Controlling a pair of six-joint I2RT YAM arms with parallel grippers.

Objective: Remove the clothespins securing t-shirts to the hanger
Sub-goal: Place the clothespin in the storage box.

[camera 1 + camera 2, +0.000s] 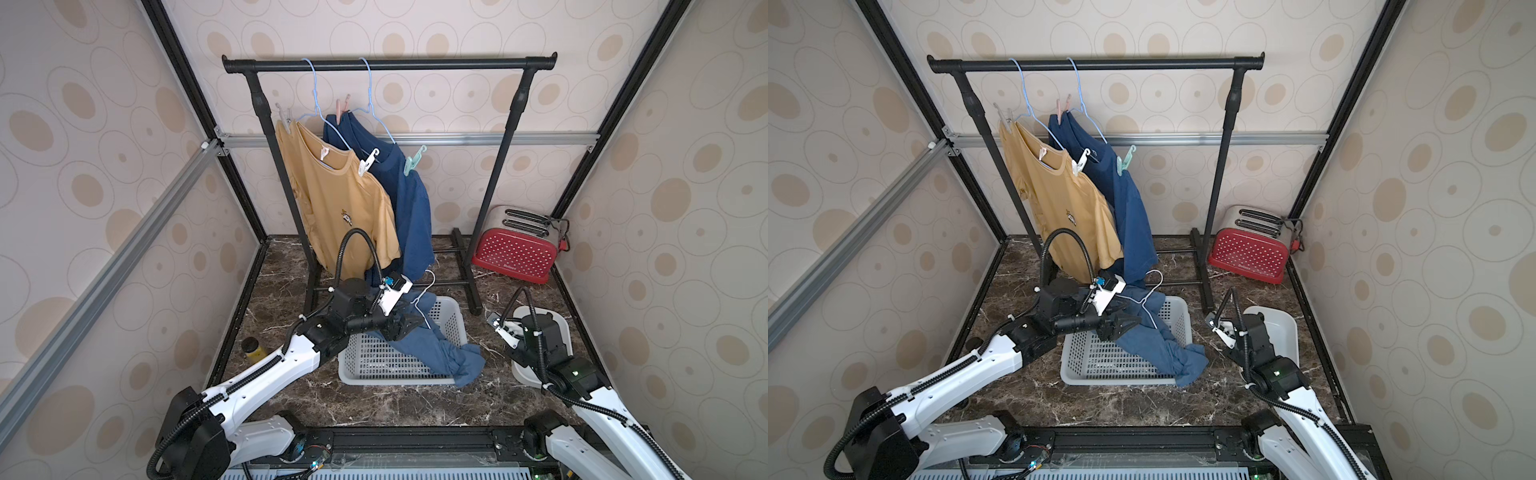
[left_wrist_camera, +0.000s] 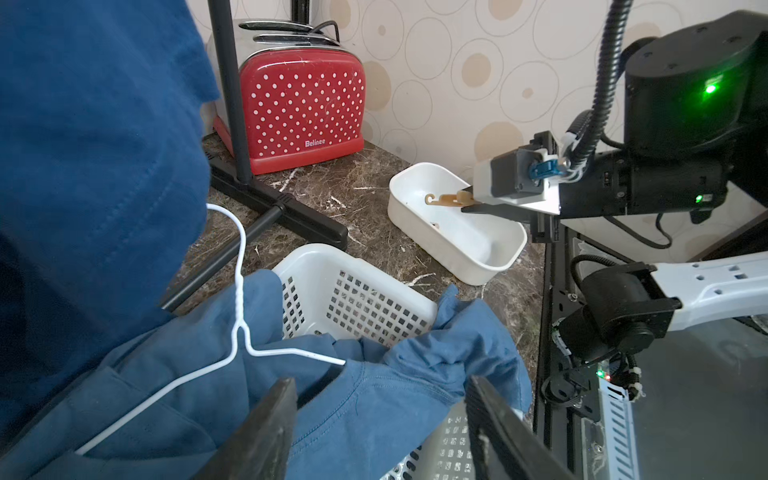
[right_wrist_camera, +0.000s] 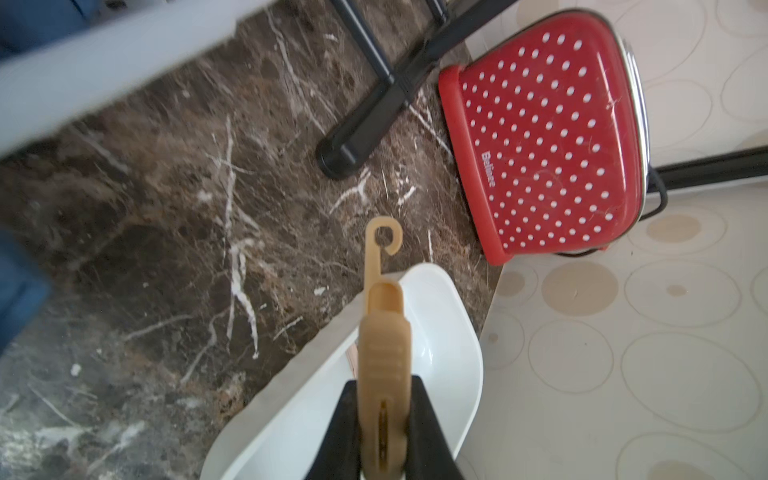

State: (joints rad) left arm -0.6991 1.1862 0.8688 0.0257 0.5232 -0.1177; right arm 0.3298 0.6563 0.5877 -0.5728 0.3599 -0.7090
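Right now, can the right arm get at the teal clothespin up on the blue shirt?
Probably not yet: the right gripper is shut on a yellow clothespin, low over the white tub, while the teal clothespin sits high on the blue shirt.

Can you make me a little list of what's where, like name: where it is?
left gripper: open, over the light blue shirt
right gripper: shut on a yellow peg, above the tub
light blue shirt: white hanger in it, draped over the basket
yellow shirt: hanging on the rack, white peg at its shoulder
dark blue shirt: hanging beside it, teal peg on it
toaster: back corner
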